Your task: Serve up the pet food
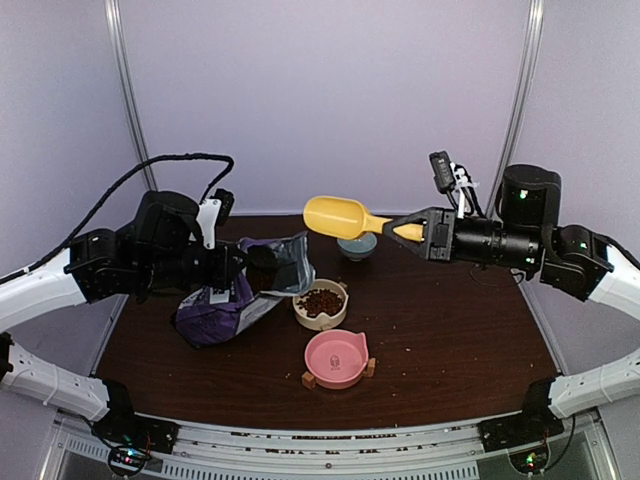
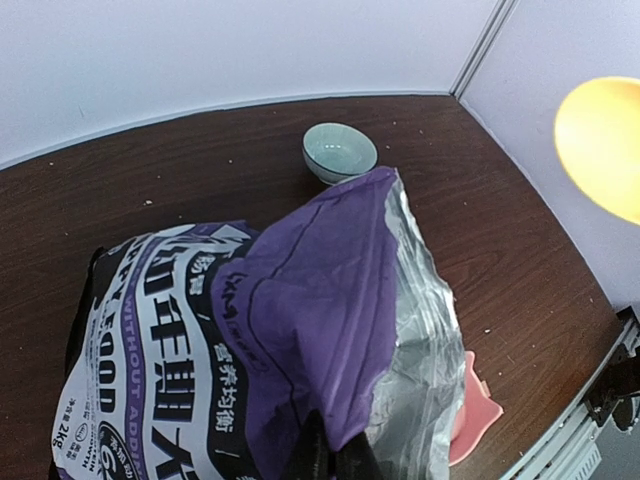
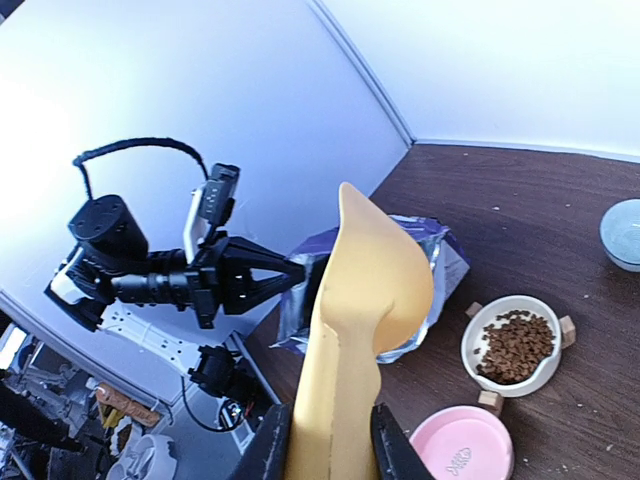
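Pet food (image 1: pixel 320 301) in bowl (image 1: pixel 298 311), left gripper (image 1: pixel 248 268) holds bag (image 1: pixel 212 318), right gripper (image 1: pixel 400 226) scoop (image 1: pixel 335 215)

1. Pale lilac-white wall panels (image 1: pixel 320 90) close in the back and both sides.
2. Slim silver metal corner strips (image 1: pixel 522 90) stand upright where the panels meet.
3. A dark brown wooden table (image 1: pixel 460 330) spans the enclosure, and a ribbed grey metal rail (image 1: pixel 330 447) lines its near edge.
4. The light is soft and even.

Top cam: above near edge, faces far edge. L wrist close over bag (image 2: pixel 300 300); R wrist along scoop (image 3: pixel 365 290) twd left edge. Bag shared.
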Robot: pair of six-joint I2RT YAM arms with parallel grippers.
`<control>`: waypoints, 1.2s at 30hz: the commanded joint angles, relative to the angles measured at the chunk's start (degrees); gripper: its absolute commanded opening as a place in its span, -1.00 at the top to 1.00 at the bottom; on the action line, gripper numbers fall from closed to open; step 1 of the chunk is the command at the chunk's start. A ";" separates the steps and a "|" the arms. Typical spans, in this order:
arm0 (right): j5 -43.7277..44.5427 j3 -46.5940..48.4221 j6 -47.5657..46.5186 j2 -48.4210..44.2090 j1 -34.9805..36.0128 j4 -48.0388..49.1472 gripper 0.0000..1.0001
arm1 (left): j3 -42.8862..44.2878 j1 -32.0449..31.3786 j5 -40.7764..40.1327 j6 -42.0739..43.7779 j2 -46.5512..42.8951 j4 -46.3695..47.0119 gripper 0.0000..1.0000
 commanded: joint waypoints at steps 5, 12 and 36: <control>-2.81 0.27 0.87 5.88 4.12 5.86 0.74 | -2.25 0.39 2.53 -0.85 -2.74 5.99 1.00; 6.60 3.48 -3.35 12.84 5.61 -1.06 0.75 | -2.48 0.39 2.62 -0.47 -3.69 6.17 1.00; 12.85 17.96 -9.03 40.72 8.07 0.02 0.75 | -5.46 -0.03 19.84 6.05 -5.07 15.21 1.00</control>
